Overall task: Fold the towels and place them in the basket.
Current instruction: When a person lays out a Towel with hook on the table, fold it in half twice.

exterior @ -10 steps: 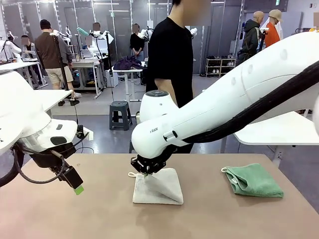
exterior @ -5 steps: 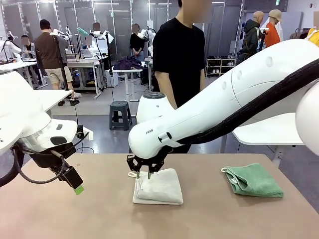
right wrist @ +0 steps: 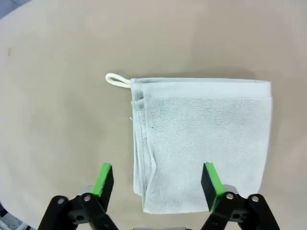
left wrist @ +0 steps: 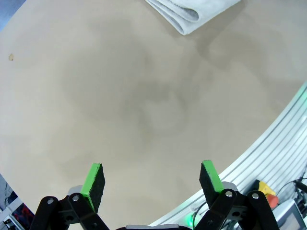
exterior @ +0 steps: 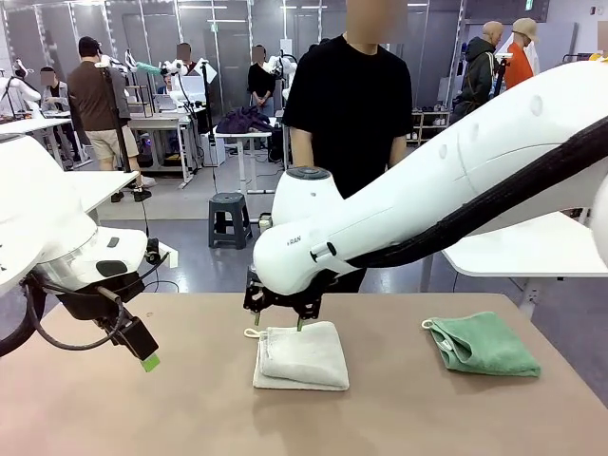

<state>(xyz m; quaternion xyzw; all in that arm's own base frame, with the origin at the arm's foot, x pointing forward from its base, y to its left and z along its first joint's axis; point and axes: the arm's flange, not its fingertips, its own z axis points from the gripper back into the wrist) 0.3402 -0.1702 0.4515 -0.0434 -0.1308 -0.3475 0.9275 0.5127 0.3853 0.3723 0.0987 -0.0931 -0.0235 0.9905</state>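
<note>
Hovering: my right end effector, fingers spread, nothing held, just above folded cream towel mid-table, w/ room to regrip. Left end effector spread, empty, parked aside. Green towel folded at right.

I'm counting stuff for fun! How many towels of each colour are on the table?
Cream-white towel: 1
Mint-green towel: 1
Total: 2 towels, both folded, lying apart on the table.

A robotics lab: workbenches, people, bare concrete floor.
</note>
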